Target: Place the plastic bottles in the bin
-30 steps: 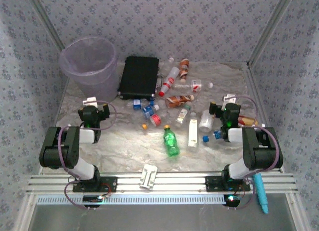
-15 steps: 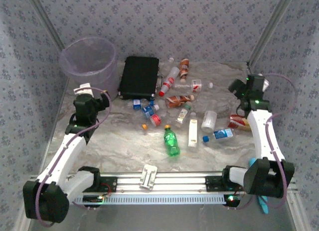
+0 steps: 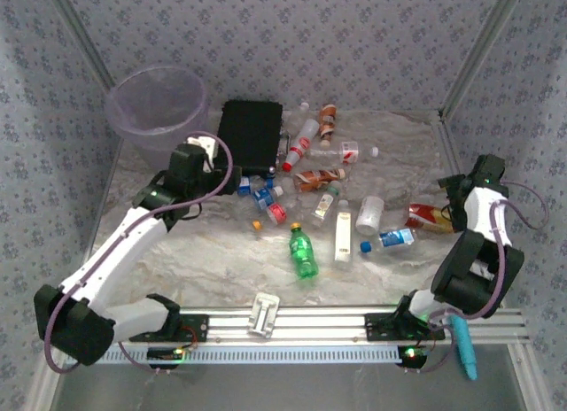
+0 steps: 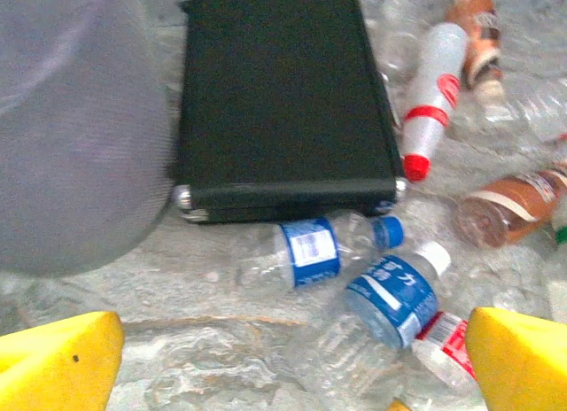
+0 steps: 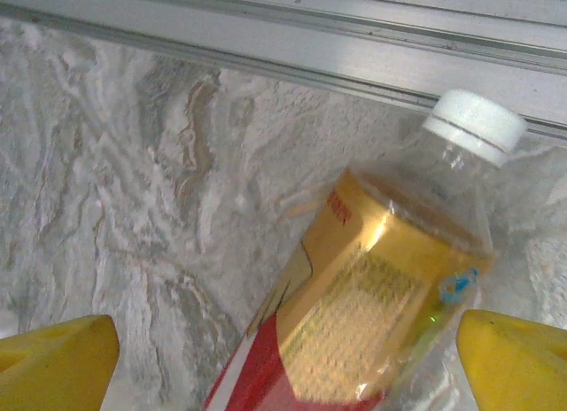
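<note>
Task at outset: plastic bottles (image 3: 305, 254) all loose on the table (image 3: 221, 252), centre to 3 o'clock; bin (image 3: 168, 136) at 10 o'clock seemingly empty; left fingers (image 4: 58, 358) and right fingers (image 5: 518, 353) spread wide, holding nothing

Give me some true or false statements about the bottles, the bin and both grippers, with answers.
The bin stands upright at the far left corner of the table. True.
The green bottle lies inside the bin. False: it lies on the table, near the front.
The left gripper is shut on a bottle. False: it is open, holding nothing.
The right gripper is open, pointed at a white-capped bottle with a yellow and red label. True.
</note>
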Motion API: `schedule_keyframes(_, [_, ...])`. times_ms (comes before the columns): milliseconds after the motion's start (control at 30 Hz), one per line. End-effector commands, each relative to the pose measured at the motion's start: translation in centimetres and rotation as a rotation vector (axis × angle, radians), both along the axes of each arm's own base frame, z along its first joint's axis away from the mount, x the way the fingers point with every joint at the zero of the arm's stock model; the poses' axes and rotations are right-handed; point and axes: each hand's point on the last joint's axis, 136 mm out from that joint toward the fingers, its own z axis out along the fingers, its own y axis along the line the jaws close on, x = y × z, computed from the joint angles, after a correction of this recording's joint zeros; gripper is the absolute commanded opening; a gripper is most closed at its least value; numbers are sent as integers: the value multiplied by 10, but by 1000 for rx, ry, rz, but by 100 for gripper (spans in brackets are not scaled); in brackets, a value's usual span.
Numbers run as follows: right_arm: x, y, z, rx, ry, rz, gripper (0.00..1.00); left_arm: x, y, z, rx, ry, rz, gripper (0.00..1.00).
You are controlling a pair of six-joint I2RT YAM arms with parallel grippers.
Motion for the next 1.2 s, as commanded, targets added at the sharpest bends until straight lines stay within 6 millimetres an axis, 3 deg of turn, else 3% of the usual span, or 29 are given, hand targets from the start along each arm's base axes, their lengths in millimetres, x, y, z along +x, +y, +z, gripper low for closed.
schedule_keyframes(0, [3, -2, -23, 61, 10, -39, 100, -5, -19, -1, 50, 34, -95, 98])
schedule_keyframes(267, [9, 5, -69, 135, 62, -42, 100, 3, -37, 3, 82, 41, -139, 99])
schedule_keyframes(533, [20, 6, -73, 136, 60, 2, 92, 9, -51, 6, 73, 42, -157, 99])
schedule_keyframes(667, [27, 5, -58, 103, 48, 46, 81, 13, -61, 7, 62, 55, -171, 100])
schedule_keyframes(867, [35, 14, -25, 60, 10, 136, 76, 18, -83, 16, -1, 71, -208, 99])
schedule_keyframes(1033, [53, 52, 34, -11, -68, 303, 72, 11, -129, 32, -152, 70, -351, 100])
schedule_keyframes(1167, [70, 102, 85, -75, -152, 448, 68, 6, -165, 44, -273, 74, -462, 100])
